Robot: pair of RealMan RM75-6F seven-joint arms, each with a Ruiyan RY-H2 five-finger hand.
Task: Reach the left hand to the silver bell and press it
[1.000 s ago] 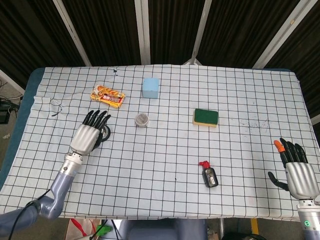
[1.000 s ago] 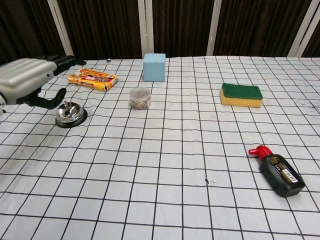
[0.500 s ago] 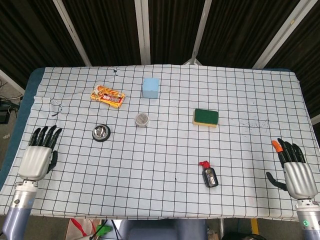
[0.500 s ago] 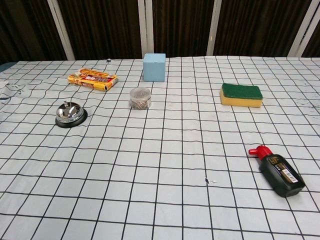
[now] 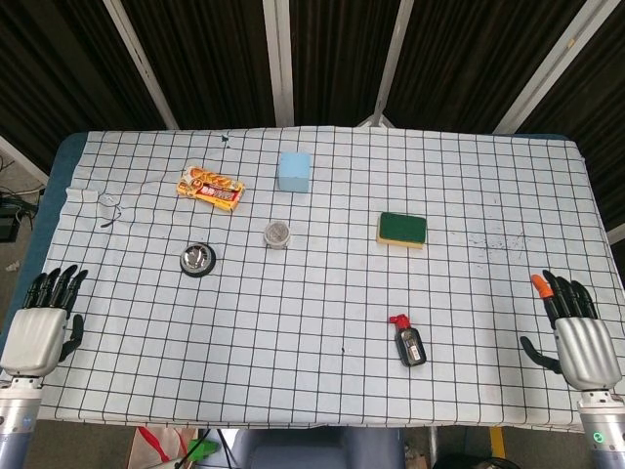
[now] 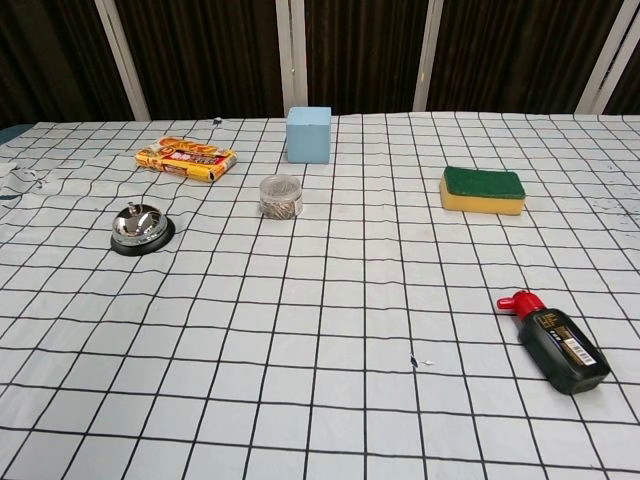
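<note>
The silver bell [image 5: 196,260] on its black base stands untouched on the left part of the checked cloth; the chest view shows the bell [image 6: 139,227] at mid-left. My left hand [image 5: 39,325] hovers at the table's front left corner, far from the bell, fingers straight and apart, holding nothing. My right hand [image 5: 576,334] is at the front right corner, also with fingers spread and empty. Neither hand appears in the chest view.
Behind the bell lies an orange snack pack [image 5: 211,188]. A small clear jar [image 5: 277,234] and a light blue cube [image 5: 294,171] stand near the middle, a green and yellow sponge [image 5: 401,230] to the right, a black bottle with a red cap [image 5: 409,342] near the front.
My left hand has left the bell and drawn back to the table's front left corner, leaving the chest view. The right hand has barely moved.
</note>
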